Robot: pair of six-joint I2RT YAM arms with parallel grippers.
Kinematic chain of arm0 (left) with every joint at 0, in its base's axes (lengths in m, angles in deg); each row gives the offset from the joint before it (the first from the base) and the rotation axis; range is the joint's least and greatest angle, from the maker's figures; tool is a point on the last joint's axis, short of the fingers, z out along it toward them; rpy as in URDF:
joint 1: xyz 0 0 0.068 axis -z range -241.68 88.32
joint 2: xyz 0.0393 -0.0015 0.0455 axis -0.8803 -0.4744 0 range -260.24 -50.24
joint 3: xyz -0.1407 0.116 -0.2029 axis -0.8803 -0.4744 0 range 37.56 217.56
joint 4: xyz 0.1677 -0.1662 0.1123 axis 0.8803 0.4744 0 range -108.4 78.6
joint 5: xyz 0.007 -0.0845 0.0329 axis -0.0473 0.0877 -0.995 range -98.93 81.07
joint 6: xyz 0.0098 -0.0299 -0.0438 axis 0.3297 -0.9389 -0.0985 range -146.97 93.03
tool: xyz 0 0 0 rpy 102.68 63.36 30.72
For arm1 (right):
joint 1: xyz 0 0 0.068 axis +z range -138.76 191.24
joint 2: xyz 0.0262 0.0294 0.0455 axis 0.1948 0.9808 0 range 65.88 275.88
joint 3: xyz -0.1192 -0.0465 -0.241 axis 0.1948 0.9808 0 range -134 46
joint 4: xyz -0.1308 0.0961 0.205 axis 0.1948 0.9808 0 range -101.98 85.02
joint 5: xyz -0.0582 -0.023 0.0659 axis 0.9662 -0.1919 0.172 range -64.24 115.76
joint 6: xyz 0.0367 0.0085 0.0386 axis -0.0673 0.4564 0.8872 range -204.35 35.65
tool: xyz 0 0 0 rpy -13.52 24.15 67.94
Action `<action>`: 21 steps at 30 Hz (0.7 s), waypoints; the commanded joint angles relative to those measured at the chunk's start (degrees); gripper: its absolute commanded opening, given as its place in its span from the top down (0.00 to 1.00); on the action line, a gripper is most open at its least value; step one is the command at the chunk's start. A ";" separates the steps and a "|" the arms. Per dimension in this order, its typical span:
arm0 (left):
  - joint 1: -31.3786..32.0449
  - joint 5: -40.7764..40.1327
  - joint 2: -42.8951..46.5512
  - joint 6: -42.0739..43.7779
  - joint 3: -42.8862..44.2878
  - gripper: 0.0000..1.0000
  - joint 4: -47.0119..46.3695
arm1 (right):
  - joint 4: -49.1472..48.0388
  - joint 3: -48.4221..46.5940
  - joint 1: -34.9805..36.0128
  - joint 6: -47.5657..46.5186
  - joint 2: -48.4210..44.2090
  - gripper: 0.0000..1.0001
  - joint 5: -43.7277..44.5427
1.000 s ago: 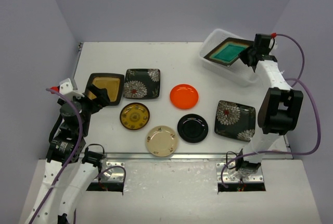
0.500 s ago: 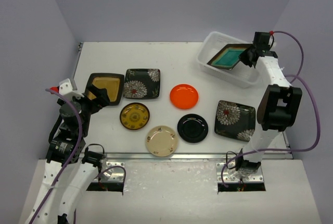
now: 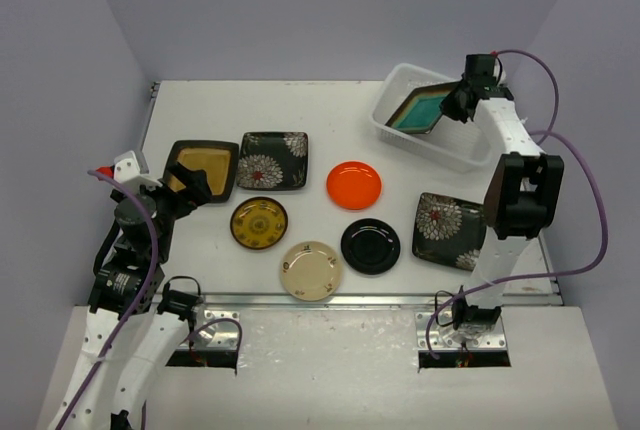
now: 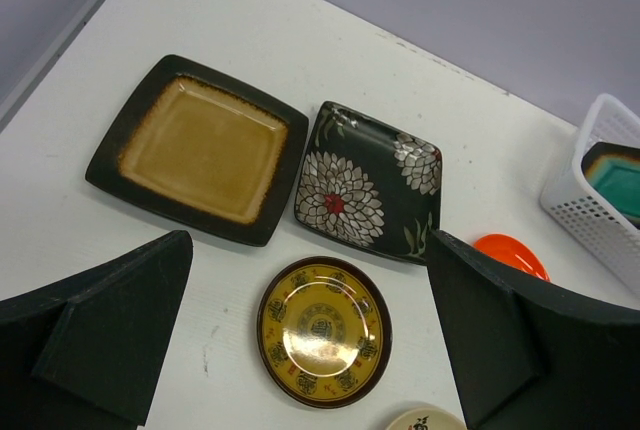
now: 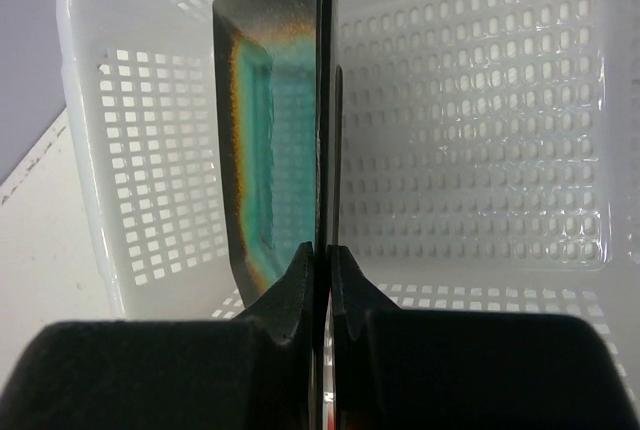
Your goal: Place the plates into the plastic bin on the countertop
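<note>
My right gripper point(image 3: 453, 105) point(image 5: 322, 260) is shut on the rim of the square teal plate point(image 3: 420, 110) point(image 5: 265, 140). It holds the plate steeply tilted inside the white plastic bin point(image 3: 432, 147) point(image 5: 480, 100) at the back right of the countertop point(image 3: 330, 110). My left gripper point(image 3: 190, 188) point(image 4: 308, 250) is open and holds nothing. It hovers near the mustard square plate point(image 3: 202, 169) point(image 4: 203, 147), a black floral plate point(image 3: 273, 160) point(image 4: 365, 180) and the brown-yellow round plate point(image 3: 259, 223) point(image 4: 323, 330).
An orange round plate point(image 3: 354, 185) point(image 4: 512, 253), a black round plate point(image 3: 370, 246) and a cream plate point(image 3: 311, 270) lie mid-table. A second black floral plate point(image 3: 450, 228) sits beside the right arm's base. A metal rail point(image 3: 330, 300) runs along the front edge.
My right gripper has moved left and down with the teal plate, tipping it steeper and sinking it into the bin. The bin has shifted slightly left. The left arm has not moved.
</note>
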 commanded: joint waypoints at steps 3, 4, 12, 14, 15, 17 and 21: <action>0.88 0.77 0.42 0.95 -0.49 0.00 -3.05 | -9.74 -0.51 2.03 9.18 0.07 1.00 -2.00; 0.93 0.79 0.42 0.96 -0.49 0.00 -3.12 | -9.68 -0.37 2.04 9.75 0.23 1.00 -1.88; 1.67 1.38 0.33 1.16 -0.57 0.00 -3.25 | -8.25 0.81 1.99 15.90 3.93 0.98 -0.24; 1.89 1.60 0.33 1.27 -0.64 0.00 -3.30 | -8.03 0.81 1.69 15.03 4.93 0.96 -0.81; 1.93 1.75 0.29 1.30 -0.66 0.00 -3.34 | -7.75 0.72 1.26 14.64 5.50 0.95 -1.83; 2.02 1.84 0.25 1.38 -0.66 0.00 -3.38 | -7.12 0.72 0.62 14.26 6.94 0.89 -3.51; 2.13 1.92 0.28 1.38 -0.66 0.00 -3.38 | -6.29 1.74 0.27 12.93 7.27 0.63 -3.53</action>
